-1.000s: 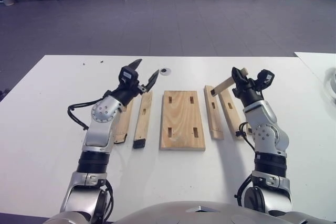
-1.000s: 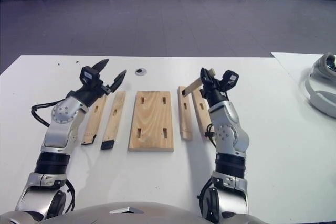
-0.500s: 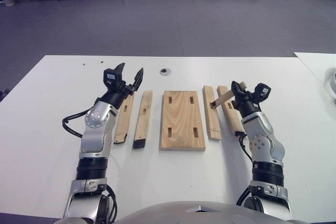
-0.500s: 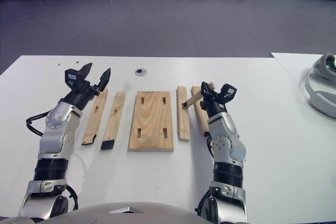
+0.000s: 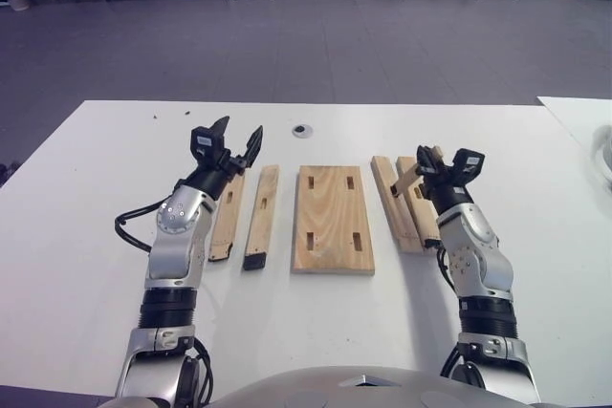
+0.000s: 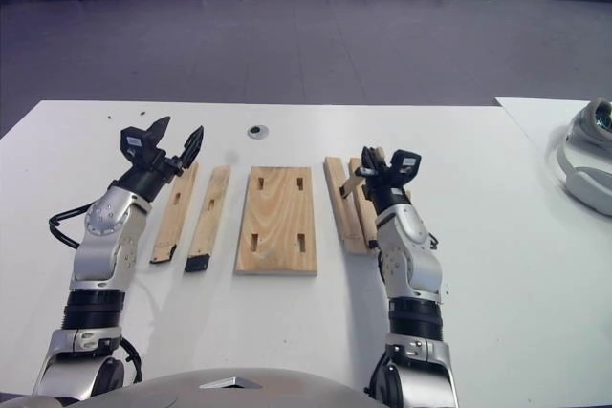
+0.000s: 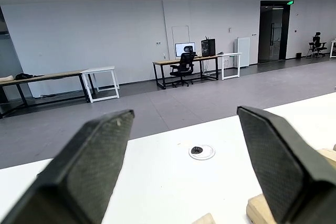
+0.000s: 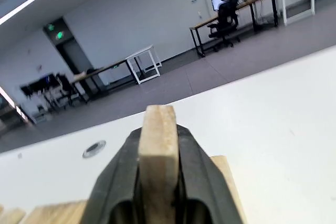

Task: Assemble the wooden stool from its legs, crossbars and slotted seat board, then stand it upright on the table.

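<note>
The slotted seat board [image 5: 332, 219] lies flat in the middle of the white table [image 5: 86, 198]. Two wooden legs [image 5: 227, 219] [image 5: 260, 215] lie side by side to its left. My left gripper [image 5: 236, 139] hovers open above the far end of the outer leg, its fingers [image 7: 94, 161] wide apart around nothing. Right of the board lie two more legs [image 5: 394, 205] [image 5: 422, 209]. My right gripper [image 5: 426, 165] is shut on a short wooden crossbar [image 8: 157, 140], tilted, with its lower end down at those legs.
A round grey grommet [image 5: 303, 129] sits in the table beyond the board. A white headset [image 6: 585, 152] rests on the neighbouring table at the far right. Bare tabletop stretches along the front and left.
My right gripper has come down and nearer with the crossbar, and the inner right leg has swung askew. My left gripper moved left from the inner leg to over the outer one.
</note>
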Robot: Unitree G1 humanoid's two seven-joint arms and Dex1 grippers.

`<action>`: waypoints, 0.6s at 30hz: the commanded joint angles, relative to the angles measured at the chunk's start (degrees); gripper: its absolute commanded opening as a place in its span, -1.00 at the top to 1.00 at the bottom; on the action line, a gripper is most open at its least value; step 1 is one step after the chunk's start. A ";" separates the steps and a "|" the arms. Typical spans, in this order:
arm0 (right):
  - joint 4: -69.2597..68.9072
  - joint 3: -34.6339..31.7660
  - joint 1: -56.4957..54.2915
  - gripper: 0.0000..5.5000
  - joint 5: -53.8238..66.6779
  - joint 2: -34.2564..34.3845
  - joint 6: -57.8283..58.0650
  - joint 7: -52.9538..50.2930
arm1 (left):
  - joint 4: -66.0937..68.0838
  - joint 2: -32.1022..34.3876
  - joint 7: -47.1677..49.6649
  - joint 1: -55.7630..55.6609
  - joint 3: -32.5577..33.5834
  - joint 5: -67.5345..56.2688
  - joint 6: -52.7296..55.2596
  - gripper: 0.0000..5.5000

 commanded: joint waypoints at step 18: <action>-0.89 9.79 4.94 0.41 -9.61 -3.28 2.37 3.40 | -0.47 0.67 1.16 0.23 -0.73 2.65 -1.40 -0.32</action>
